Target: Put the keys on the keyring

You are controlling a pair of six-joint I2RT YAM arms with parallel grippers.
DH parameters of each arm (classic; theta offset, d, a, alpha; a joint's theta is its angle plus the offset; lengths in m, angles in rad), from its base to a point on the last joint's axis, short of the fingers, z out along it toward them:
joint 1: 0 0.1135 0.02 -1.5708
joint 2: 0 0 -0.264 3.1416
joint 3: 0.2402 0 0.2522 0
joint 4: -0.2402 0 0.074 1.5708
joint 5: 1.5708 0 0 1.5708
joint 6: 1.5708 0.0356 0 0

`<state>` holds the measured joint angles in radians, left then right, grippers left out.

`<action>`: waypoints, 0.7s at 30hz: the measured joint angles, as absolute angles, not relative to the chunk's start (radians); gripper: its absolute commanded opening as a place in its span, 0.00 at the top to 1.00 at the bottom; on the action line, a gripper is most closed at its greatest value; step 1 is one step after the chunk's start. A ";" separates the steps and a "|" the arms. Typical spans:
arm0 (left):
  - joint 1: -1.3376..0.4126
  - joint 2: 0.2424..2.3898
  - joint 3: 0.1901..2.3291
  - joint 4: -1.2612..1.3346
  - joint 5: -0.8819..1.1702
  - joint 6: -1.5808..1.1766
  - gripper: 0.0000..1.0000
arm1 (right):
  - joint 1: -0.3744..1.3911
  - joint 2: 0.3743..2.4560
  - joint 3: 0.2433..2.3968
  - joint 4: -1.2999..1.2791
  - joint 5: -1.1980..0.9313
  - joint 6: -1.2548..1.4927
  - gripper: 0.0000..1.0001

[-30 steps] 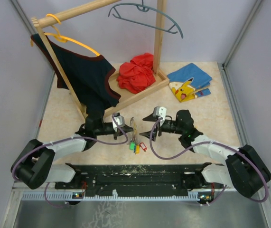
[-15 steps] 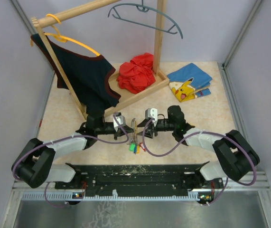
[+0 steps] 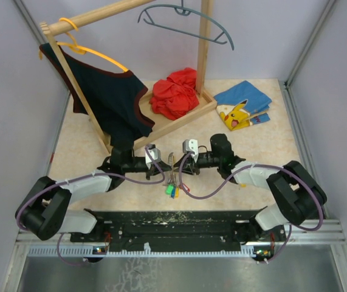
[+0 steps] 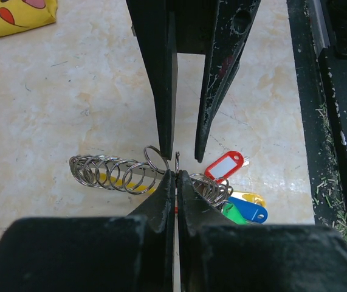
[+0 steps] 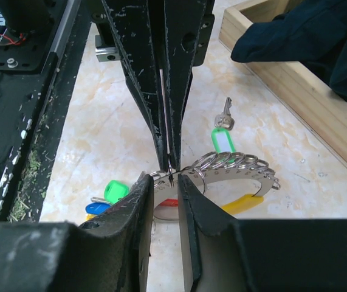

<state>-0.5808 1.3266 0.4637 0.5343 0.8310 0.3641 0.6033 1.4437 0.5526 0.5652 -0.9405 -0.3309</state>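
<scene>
The keyring (image 4: 177,159) is a thin silvery ring seen edge-on, with my left gripper (image 4: 177,176) shut on it well above the table. From the opposite side my right gripper (image 5: 166,182) faces it, its jaws a narrow gap apart with the ring's edge between them. A curved metal piece with several small rings (image 5: 234,167) and a yellow part (image 5: 246,202) hangs beside the ring. Keys with red (image 4: 225,165), yellow, blue (image 4: 250,210) and green tags bunch below. A lone green-tagged key (image 5: 222,140) lies on the table. In the top view both grippers meet over the bunch (image 3: 172,188).
A wooden clothes rack (image 3: 179,118) stands behind, with a dark top on an orange hanger (image 3: 109,97), a grey hanger (image 3: 188,24) and a red cloth (image 3: 174,92). A blue and yellow cloth (image 3: 243,104) lies at back right. The black base rail (image 3: 173,224) runs along the near edge.
My right arm has moved slightly down and left at the keyring, and its jaws have narrowed from wide open to a small gap round the ring. The left gripper has held still, shut on the ring.
</scene>
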 measured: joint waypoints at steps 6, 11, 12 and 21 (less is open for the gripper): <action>-0.581 1.330 0.464 0.535 0.836 0.364 0.99 | 0.607 1.458 0.569 0.560 -0.954 -0.337 0.78; -0.581 1.334 0.466 0.534 0.843 0.363 0.99 | 0.607 1.469 0.578 0.560 -0.965 -0.339 0.81; -0.581 1.334 0.468 0.533 0.843 0.361 0.99 | 0.607 1.469 0.578 0.559 -0.967 -0.340 0.81; -0.581 1.335 0.475 0.530 0.844 0.354 0.99 | 0.607 1.493 0.599 0.522 -0.975 -0.364 0.96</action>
<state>-0.5808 1.3354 0.4747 0.5301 0.8444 0.3542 0.6067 1.4933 0.5995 0.5224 -0.9749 -0.3641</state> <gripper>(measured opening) 0.012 0.105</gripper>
